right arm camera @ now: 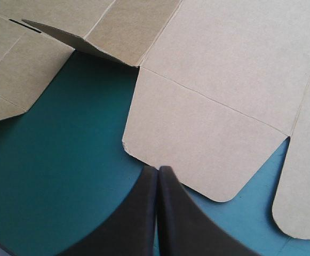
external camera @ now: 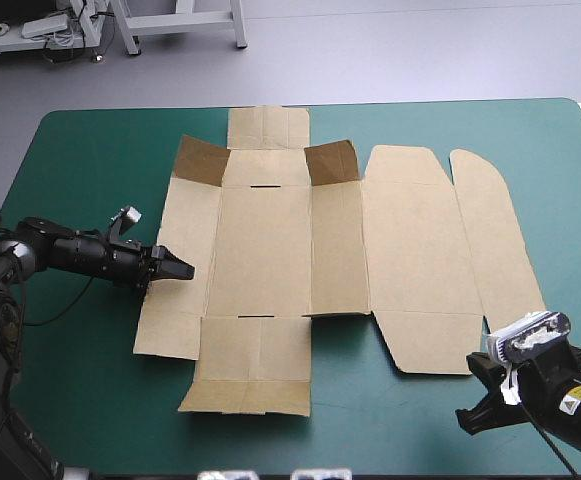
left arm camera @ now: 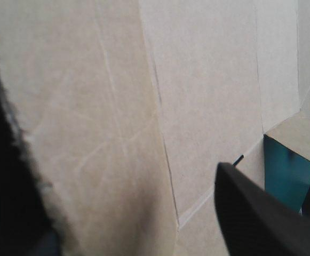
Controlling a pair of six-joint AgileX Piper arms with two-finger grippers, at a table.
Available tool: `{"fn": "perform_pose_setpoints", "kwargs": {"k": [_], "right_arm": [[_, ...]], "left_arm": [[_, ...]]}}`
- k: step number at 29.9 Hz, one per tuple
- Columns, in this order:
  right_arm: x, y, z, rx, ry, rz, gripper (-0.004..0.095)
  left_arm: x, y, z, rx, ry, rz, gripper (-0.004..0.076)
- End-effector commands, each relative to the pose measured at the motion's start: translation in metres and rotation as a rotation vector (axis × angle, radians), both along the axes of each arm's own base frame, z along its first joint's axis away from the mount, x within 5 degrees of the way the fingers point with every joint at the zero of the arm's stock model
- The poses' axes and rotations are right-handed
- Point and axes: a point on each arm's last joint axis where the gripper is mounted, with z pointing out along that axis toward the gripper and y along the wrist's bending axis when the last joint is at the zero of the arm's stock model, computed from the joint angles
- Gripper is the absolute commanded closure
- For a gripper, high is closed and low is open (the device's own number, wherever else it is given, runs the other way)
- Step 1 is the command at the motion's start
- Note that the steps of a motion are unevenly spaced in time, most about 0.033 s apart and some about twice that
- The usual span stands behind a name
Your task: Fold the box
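Nearest to me, my right tool (right arm camera: 157,172), a pair of broad black fin-shaped fingers, was pressed together into one pointed arch and held nothing. It hovered over the bare teal-green cover at the near right of the worktop (external camera: 90,400), its tip just short of the rounded flap (right arm camera: 197,149) on the near side of the lid panel. I judged it parked there to keep off the sheet yet close enough to pin or lift that side when needed. The box (external camera: 265,240), a cut sheet of brown board, lay spread across the middle of the worktop, nearly all of it flat, so the folding had barely begun. My left tool (external camera: 178,268), the same black fins, came in low from the left with its fingers standing well apart at the outer edge of the left panel (external camera: 185,215). Board filled the view between them, though I could not tell whether one finger was beneath the sheet. That placement suited raising the long left wall about its crease. Farther off, two small corner flaps (external camera: 202,162) stood tilted up, ready for tucking once the walls rose, and the far end flap (external camera: 268,125) beyond them lay flat.
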Motion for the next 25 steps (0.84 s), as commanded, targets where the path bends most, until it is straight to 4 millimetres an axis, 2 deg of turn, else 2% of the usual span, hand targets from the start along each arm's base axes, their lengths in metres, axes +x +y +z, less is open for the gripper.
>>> {"fn": "perform_pose_setpoints", "kwargs": {"k": [1,3,4,8,11,17,21,25], "right_arm": [[0.004,0.001,0.011,0.03,-0.063,-0.009,0.0926],[0.004,0.001,0.011,0.03,-0.063,-0.009,0.0926],[0.004,0.001,0.011,0.03,-0.063,-0.009,0.0926],[0.004,0.001,0.011,0.03,-0.063,-0.009,0.0926],[0.004,0.001,0.011,0.03,-0.063,-0.009,0.0926],[0.004,0.001,0.011,0.03,-0.063,-0.009,0.0926],[0.004,0.001,0.011,0.03,-0.063,-0.009,0.0926],[0.004,0.001,0.011,0.03,-0.063,-0.009,0.0926]], "left_arm": [[-0.002,-0.008,0.005,-0.017,0.003,-0.03,0.054],[0.0,-0.006,0.004,0.001,-0.016,-0.011,0.0712],[0.001,-0.006,0.003,0.009,-0.027,-0.005,0.0727],[0.001,-0.006,0.004,0.005,-0.027,-0.005,0.0733],[0.003,-0.006,0.004,0.004,-0.091,-0.029,0.0733],[0.006,-0.009,0.014,-0.05,-0.107,-0.038,0.0732],[0.011,-0.009,0.027,-0.068,-0.129,-0.069,0.0733],[0.013,-0.011,0.05,0.008,-0.193,-0.118,0.0733]]}}
